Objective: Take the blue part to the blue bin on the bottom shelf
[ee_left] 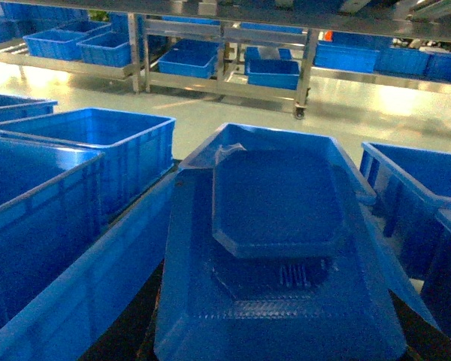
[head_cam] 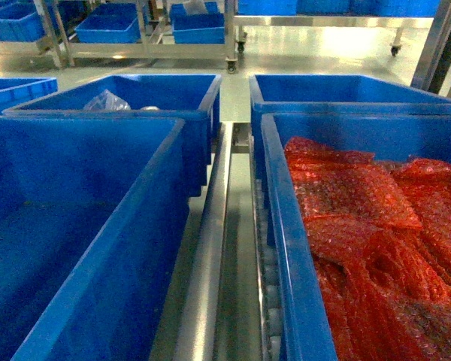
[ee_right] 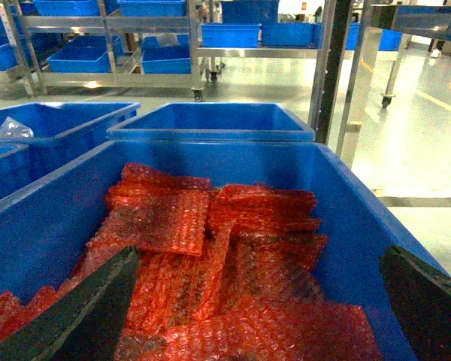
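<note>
Step one, finding the blue part, is done: I can see it in the grip of the left tool. The empty blue bin (head_cam: 146, 226) runs long, away from the robot, beside the steel rail (head_cam: 207, 256). The right tool (ee_right: 259, 259) hangs wide over red bubble wrap (ee_right: 210, 248). Left tool (ee_left: 143, 340): closed on the blue part.

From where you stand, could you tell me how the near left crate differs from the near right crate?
The near left crate looks bare inside, while the near right crate is filled with red bubble wrap. The left one's visible floor sits in shadow; the right one's floor is hidden under the wrap. Both are deep, bright-blue plastic crates with thick rims, flanking the steel rail.
</note>
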`<state>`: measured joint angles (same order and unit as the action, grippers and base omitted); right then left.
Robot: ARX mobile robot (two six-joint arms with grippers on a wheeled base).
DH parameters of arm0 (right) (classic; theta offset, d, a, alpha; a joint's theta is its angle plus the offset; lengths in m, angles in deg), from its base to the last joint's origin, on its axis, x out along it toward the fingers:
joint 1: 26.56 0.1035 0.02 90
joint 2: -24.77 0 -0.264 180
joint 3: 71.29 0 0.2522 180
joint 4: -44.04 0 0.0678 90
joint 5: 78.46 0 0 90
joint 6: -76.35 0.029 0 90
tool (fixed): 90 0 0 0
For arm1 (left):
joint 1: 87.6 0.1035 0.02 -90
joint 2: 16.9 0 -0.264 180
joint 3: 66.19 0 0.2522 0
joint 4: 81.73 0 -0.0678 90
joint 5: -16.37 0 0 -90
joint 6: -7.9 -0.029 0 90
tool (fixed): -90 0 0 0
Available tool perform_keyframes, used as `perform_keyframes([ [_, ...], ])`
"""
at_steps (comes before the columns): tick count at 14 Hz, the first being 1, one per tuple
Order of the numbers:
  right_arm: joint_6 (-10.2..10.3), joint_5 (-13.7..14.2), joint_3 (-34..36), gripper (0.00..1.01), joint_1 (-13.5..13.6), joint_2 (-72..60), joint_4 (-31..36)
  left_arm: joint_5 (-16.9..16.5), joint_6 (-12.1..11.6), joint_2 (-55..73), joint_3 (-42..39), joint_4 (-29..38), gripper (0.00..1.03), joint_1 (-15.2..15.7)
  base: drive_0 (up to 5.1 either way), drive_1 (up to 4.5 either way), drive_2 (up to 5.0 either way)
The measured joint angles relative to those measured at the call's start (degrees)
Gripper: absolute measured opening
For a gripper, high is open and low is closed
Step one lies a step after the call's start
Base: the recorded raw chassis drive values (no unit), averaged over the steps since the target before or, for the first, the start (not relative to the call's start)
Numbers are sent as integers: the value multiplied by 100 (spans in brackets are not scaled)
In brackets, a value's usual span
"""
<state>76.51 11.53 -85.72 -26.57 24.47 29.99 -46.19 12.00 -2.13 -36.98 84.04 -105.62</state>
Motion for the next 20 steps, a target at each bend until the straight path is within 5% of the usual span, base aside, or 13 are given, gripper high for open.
perform_keyframes([
  [11,0,0,0,98,0,0,0,0,0,0,0,0,43,0,0,0,0],
  [12,0,0,0,98,0,0,0,144,4,26,42,-188,43,-63,0,0,0],
  [13,-2,0,0,98,0,0,0,951,7,271,201,-678,43,-378,0,0,0],
  [15,0,2,0,98,0,0,-2,1305,17,590,219,-496,43,-518,0,0,0],
  [17,0,0,0,98,0,0,0,774,131,1255,321,229,43,-256,0,0,0],
  [20,0,0,0,98,0,0,0,-1224,376,3589,789,1600,43,802,0,0,0],
])
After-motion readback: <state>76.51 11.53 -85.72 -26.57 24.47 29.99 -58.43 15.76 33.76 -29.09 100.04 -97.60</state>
